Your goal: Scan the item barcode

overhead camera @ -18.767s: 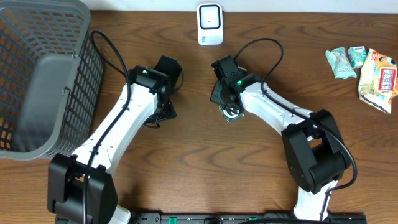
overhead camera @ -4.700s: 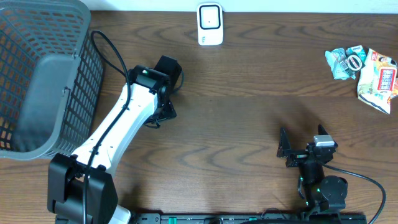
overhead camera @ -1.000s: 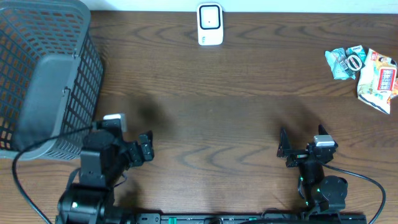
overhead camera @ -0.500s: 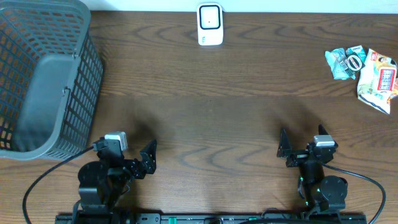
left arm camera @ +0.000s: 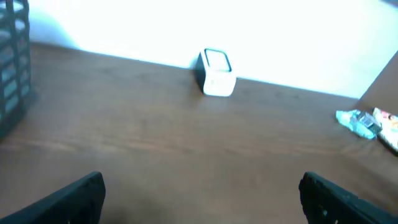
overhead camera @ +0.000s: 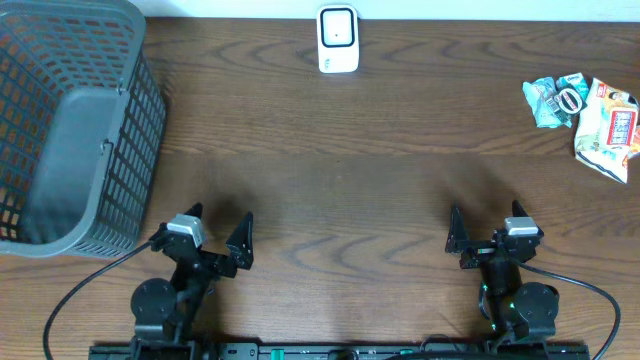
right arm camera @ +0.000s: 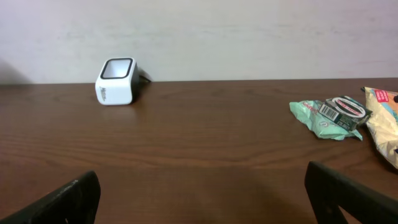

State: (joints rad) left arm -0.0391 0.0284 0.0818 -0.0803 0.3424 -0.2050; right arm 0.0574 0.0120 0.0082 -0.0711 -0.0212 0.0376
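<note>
The left fingers [overhead camera: 243, 240] and right fingers [overhead camera: 455, 233] stand spread wide and empty at the near edge of the brown wooden table [overhead camera: 340, 170]. A crinkled green snack packet [overhead camera: 546, 102] and a yellow snack bag [overhead camera: 610, 125] lie by the right edge. A white cube-shaped barcode scanner [overhead camera: 338, 39] sits mid far edge.

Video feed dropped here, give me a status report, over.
Left end effector and right end effector open, empty, at near edge. Snack packets lie far right, ungripped. Scanner at far edge, nothing in front.
</note>
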